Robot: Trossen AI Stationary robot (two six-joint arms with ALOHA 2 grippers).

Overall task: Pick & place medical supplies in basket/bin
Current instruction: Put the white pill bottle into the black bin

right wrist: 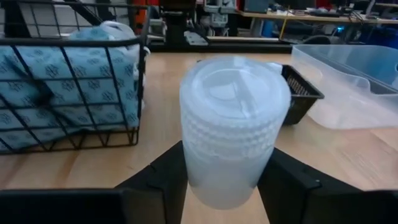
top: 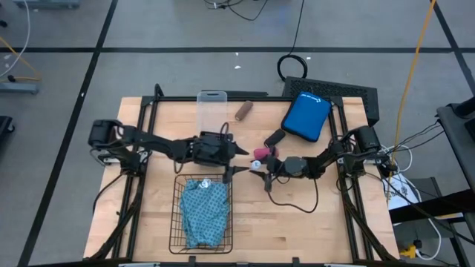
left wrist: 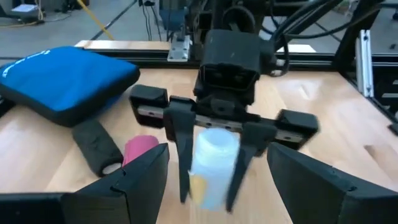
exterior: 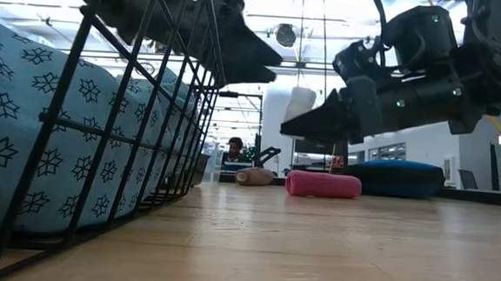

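A white-capped vial [right wrist: 233, 130] sits between the fingers of my right gripper [top: 261, 165], which is shut on it above the table's middle. My left gripper [top: 239, 160] is open and faces it from the left; in its wrist view the vial [left wrist: 212, 163] is just beyond the open fingers. The folded teal patterned cloth [top: 205, 210] lies inside the black wire basket [top: 178, 222]. The pink roll [top: 260, 153], black block [top: 274, 137] and brown roll [top: 243, 111] lie on the table. My right gripper pinches the vial by the sides of its body [right wrist: 205, 180], below the white cap [right wrist: 236, 93], one finger [left wrist: 181, 152] on each side. The fingers come about level from the table's right. The vial is lifted clear of the table, cap end up.
A clear plastic box [top: 211, 111] stands at the far edge. A small black tray [right wrist: 303, 93] sits beside it. A blue pouch [top: 306, 116] lies far right. Bare wood shows to the right of the basket. A person shows in the room behind [exterior: 234, 148].
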